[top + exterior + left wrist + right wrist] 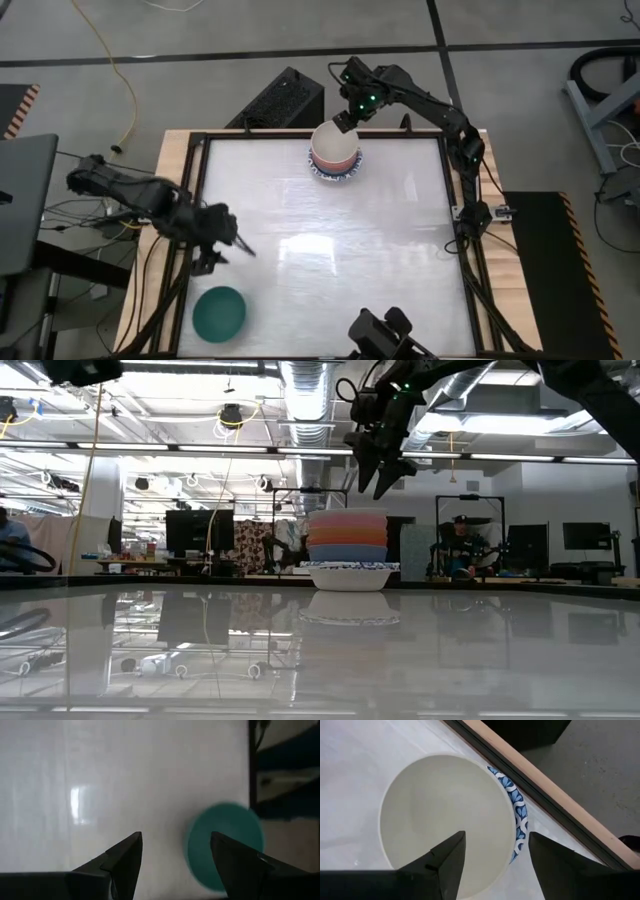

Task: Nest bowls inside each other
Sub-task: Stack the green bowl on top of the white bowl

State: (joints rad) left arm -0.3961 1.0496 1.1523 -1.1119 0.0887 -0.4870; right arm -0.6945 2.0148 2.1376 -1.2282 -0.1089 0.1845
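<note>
- High view shows the right gripper [344,122] hanging just over the far rim of the bowl stack [334,152], jaws spread wide with nothing in them.
- Directly below that claw, the cream bowl [445,825] sits on top, and a white bowl with a blue patterned rim [518,817] peeks out underneath.
- Left gripper [212,262] hovers over the near left part of the table [330,260], also wide and empty, with the teal bowl [219,312] just beside it, toward the near edge.
- So I'd say it's nearly done: only the teal one looks left to nest.
- Low view shows pink, orange and blue bands in the stack, but I can't count how many bowls are buried inside.
</note>
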